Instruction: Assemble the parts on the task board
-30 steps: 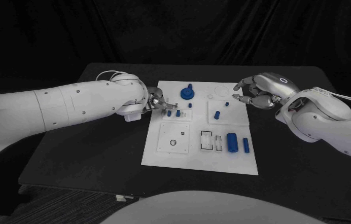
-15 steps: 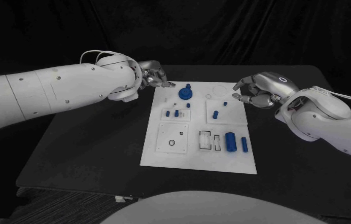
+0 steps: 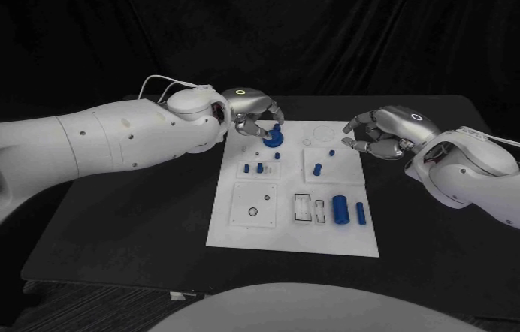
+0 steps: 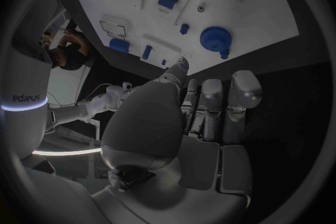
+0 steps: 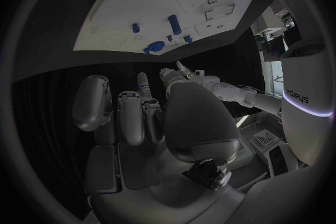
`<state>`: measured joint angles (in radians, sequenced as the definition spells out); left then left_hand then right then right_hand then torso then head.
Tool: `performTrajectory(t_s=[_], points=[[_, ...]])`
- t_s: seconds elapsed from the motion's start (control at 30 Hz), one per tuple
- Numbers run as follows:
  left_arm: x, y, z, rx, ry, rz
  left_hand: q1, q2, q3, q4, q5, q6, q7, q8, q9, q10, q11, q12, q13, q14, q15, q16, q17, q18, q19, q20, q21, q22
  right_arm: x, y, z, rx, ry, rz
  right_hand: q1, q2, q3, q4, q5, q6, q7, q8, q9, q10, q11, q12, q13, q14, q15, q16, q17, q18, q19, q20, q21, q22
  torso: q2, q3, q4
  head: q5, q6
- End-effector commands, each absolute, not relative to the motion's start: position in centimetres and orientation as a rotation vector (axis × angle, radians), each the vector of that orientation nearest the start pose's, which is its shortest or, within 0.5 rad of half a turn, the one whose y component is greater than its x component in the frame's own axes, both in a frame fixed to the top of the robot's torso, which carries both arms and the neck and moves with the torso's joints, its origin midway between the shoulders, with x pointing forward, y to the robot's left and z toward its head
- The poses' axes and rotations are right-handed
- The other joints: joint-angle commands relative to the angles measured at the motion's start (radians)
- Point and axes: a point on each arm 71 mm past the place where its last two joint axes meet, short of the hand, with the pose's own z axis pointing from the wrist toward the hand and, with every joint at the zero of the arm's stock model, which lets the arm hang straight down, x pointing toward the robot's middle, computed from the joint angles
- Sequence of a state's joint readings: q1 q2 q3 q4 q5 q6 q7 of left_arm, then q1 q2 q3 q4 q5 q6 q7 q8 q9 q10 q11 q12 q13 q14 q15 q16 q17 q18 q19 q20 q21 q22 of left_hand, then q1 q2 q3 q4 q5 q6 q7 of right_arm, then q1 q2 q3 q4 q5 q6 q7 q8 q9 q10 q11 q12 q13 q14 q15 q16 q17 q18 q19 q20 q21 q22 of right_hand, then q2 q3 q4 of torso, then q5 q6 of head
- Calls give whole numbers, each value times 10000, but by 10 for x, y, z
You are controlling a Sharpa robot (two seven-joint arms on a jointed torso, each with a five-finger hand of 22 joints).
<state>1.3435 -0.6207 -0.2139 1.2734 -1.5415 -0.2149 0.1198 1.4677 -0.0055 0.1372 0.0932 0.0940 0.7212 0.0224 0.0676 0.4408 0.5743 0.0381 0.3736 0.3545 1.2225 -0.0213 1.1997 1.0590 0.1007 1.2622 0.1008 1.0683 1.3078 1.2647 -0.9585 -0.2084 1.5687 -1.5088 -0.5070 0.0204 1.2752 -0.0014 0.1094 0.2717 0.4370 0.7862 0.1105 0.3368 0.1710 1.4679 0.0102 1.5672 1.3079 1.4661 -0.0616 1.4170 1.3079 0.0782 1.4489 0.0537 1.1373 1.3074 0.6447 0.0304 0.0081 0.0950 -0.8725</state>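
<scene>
The white task board (image 3: 244,230) lies in the middle of the black table. A blue gear with a knob (image 3: 274,136) stands at its far end. My left hand (image 3: 255,116) hovers just beside that gear, fingers bent down toward it and holding nothing. In the left wrist view the left hand's fingers (image 4: 210,101) stop short of the gear (image 4: 213,39). My right hand (image 3: 379,133) hangs at the board's far right edge, fingers loosely curved and empty. Small blue pegs (image 3: 254,168) and a taller peg (image 3: 318,170) stand mid-board.
A thick blue cylinder (image 3: 343,209) and a slim one (image 3: 361,212) lie near the board's front right, beside two rectangular slots (image 3: 306,207). A small ring mark (image 3: 252,212) sits front left. Bare black table surrounds the board on both sides.
My left hand left the small pegs, lifted off to the board's far left corner, then came in beside the blue gear. The right hand has stayed in place.
</scene>
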Motion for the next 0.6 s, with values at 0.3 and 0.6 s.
performTrajectory(t_s=[0.3,0.6], points=[[520,125,-211,7816,16156,-6856,16,-155,142,-245,79,560,170,23,-784,1083,47,423,-646,300,94,288,-133,-48,540,-44,497,1356,459,-240,-195,-2601,15239,6386,-6,4,-7,63,-21,61,13,-12,-14,1029,83,36,2629,703,99,-41,1111,51,3,9,-28,1520,28,-77,13,12,-1],[520,117,-220,7893,16578,-6770,-163,-246,283,-145,-33,1226,375,230,-1033,1917,-3,664,-850,358,94,434,-266,-70,670,-51,595,1392,459,-239,-195,-2623,15241,6403,2,8,1,62,-18,66,9,-12,-18,1029,83,36,2629,700,99,-53,1099,50,7,10,-22,1521,16,-70,12,8,-1]])
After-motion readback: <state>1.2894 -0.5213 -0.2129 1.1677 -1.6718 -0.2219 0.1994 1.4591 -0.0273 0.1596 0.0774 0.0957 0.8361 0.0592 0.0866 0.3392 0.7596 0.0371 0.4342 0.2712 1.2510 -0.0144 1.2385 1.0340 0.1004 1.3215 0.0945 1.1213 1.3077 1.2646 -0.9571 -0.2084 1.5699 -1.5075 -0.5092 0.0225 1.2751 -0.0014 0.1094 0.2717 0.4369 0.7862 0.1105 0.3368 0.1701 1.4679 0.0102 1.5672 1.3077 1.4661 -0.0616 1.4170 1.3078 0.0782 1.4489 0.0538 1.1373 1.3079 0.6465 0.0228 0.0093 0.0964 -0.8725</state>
